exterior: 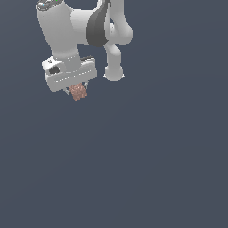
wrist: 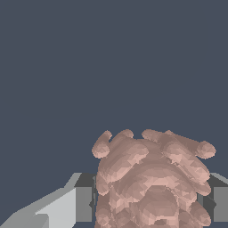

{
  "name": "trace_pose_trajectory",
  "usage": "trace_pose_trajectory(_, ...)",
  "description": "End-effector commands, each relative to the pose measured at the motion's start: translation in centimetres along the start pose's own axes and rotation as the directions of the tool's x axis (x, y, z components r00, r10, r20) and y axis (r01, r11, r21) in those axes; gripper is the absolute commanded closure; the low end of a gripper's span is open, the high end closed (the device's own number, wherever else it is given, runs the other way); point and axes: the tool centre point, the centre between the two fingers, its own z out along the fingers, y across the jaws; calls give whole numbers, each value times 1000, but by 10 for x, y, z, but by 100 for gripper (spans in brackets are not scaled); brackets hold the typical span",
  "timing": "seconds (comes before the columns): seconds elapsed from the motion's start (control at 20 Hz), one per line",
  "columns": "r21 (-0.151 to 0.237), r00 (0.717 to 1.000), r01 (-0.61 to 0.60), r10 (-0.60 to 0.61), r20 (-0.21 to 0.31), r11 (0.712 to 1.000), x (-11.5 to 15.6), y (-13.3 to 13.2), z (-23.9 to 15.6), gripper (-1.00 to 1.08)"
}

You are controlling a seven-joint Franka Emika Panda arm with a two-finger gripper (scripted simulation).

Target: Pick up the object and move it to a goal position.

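Gripper (exterior: 76,89) clamped on the object (exterior: 79,92): in the wrist view the blob (wrist: 151,182) fills the gap between the two fingers (wrist: 83,204), one dark pad against each side of it. Only the fingertips show in the exterior view, mostly hidden behind the blob and the white hand body.

Counts: one arm (exterior: 84,26), one gripper, two fingers, one object. Nothing else visible, only a flat dark blue-grey background (exterior: 156,156) in both views.

Object location: hanging directly under the gripper, in the upper left of the exterior view. No surface edge or shadow shows beneath it, so I can't tell whether it is clear of any surface.

Orientation: in the exterior view the visible part is a short stub sticking out below the fingers, slightly tilted toward the exterior view's right at the bottom, following the tilt of the hand. In the wrist view it is a lumpy pinkish-brown mass with several finger-like lobes fanning out from its far end, away from the camera; one longer lobe juts off to one side. Long axis looks to run roughly along the finger direction, but the near part is cut off by the frame, so full length is unclear.

Arm: white links with a dark joint band, reaching down from the top of the exterior view, wrist tilted.
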Motion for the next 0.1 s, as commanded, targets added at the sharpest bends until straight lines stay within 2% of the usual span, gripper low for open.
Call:
trace_pose_trajectory(0.0,0,1000,1,-1,1,1000,-2,3,-3,108)
trace_pose_trajectory(0.05,0,1000,1,-1,1,1000,-2,3,-4,108)
